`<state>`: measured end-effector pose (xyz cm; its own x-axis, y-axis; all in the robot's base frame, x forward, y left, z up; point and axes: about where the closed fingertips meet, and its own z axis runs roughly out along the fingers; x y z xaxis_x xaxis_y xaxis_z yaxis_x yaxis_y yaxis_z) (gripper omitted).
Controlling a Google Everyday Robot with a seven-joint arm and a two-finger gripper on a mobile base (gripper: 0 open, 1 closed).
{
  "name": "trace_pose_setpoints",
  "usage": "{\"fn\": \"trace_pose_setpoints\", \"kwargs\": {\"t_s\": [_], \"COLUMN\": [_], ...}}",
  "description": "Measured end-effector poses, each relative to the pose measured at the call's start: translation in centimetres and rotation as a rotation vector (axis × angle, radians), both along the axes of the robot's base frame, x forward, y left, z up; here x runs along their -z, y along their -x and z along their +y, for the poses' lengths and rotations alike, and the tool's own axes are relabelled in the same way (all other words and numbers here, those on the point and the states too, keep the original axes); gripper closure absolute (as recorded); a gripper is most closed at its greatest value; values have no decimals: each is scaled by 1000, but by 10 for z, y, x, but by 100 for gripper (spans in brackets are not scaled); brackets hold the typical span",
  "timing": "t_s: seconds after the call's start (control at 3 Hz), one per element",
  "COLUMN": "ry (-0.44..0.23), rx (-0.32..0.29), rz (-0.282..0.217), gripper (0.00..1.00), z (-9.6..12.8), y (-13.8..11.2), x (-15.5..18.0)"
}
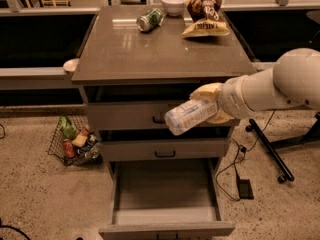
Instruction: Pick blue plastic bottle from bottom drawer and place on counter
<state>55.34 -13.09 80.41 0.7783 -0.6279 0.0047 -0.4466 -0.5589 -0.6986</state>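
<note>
the blue plastic bottle [189, 116] is hanging in the air before the top drawer [125, 117], just under the tabletop [160, 51] edge, its long axis slanting and its free end pointing down-left. the gripper [211, 105] is reaching in from the right, yellowish fingers [206, 91] clamping the bottle's upper-right end. below, the bottom drawer [162, 189] is standing pulled out.

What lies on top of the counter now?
On the counter: a green can on its side, a white bowl, a snack bag. What the bag covers is hidden. The gripper holds the blue plastic bottle before the top drawer.
</note>
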Motion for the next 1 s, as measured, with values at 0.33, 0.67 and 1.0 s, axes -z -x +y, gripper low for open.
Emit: {"fn": "trace_pose_setpoints", "kwargs": {"t_s": [0.33,0.67,1.0], "ry": [-7,-27,-29], "rx": [-1,9,30], "rz": [-10,-51,-86], "gripper": [100,100,100], "z": [4,9,15], "y": [-5,-28,-68], "x": [-7,-44,-96]}}
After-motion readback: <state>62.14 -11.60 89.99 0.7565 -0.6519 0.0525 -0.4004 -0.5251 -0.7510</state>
